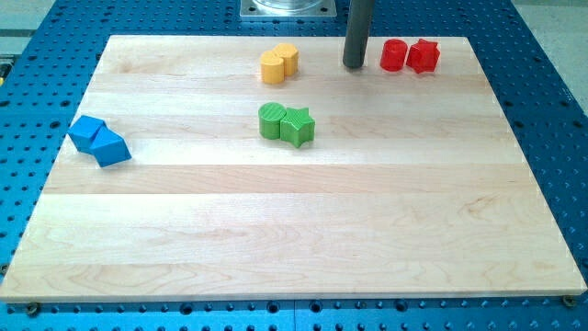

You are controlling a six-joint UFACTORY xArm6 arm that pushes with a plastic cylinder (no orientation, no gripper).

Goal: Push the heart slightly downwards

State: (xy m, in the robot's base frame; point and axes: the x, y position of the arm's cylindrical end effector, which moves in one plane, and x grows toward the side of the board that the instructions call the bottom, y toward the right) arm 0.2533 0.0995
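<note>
Two yellow blocks touch each other near the view's top centre. The front left one has a rounded outline and looks like the heart. The rear right one looks like a hexagon. My dark rod comes down from the view's top, and my tip (pixel 353 66) rests on the board. It is to the right of the yellow pair, apart from them, and just left of the red blocks.
A red rounded block (pixel 393 55) and a red star-like block (pixel 424 56) touch at the top right. A green round block (pixel 272 120) and a green star (pixel 298 127) touch in the middle. Two blue blocks (pixel 99 141) sit at the left edge of the wooden board (pixel 294 239).
</note>
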